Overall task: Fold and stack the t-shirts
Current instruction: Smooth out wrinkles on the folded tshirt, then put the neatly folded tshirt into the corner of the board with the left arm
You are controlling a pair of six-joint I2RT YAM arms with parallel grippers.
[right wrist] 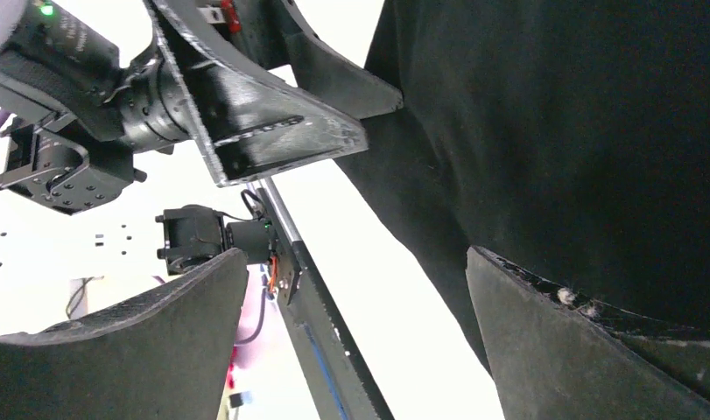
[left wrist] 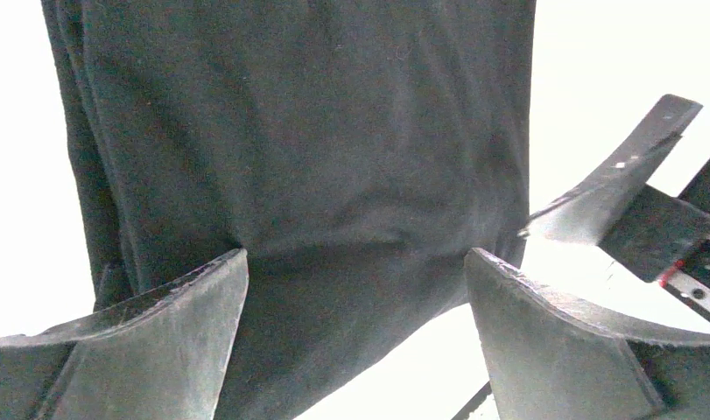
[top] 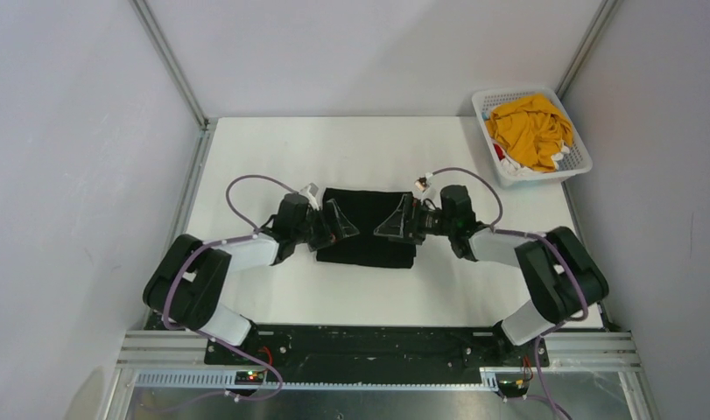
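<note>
My left claw [top: 340,226] and my right claw [top: 395,220] face each other low over the black t-shirt [top: 369,210], which lies in the middle of the white table [top: 272,149] as a flat, neat rectangle. Both claws are spread wide and grip nothing.

From my left wrist, the left claw [left wrist: 355,262] shows two broad, dark, wedge-shaped fingers [left wrist: 167,341] with scuffed, pale edges. The black t-shirt [left wrist: 316,131] fills the gap between them. Its cloth is matte and soft, with shallow creases, and stacked layers show along its left edge. One finger of the right claw [left wrist: 614,188] pokes in at the right as a flat, curved blade.

From my right wrist, the right claw [right wrist: 355,254] is just as far apart. The black t-shirt [right wrist: 579,131] sits behind its right-hand finger [right wrist: 579,350], which has bits of lint on its rim. The left claw [right wrist: 272,114] fills the upper left.

Whether any fingertip touches the cloth, I cannot tell. The middle of the shirt is partly covered by my fingers from above.

In the far right corner stands a white plastic lattice basket [top: 544,178]. A crumpled yellow t-shirt [top: 530,129] is heaped in it. Red and white cloth [top: 502,157] peeks out under the yellow, too buried to make out its shape.
</note>
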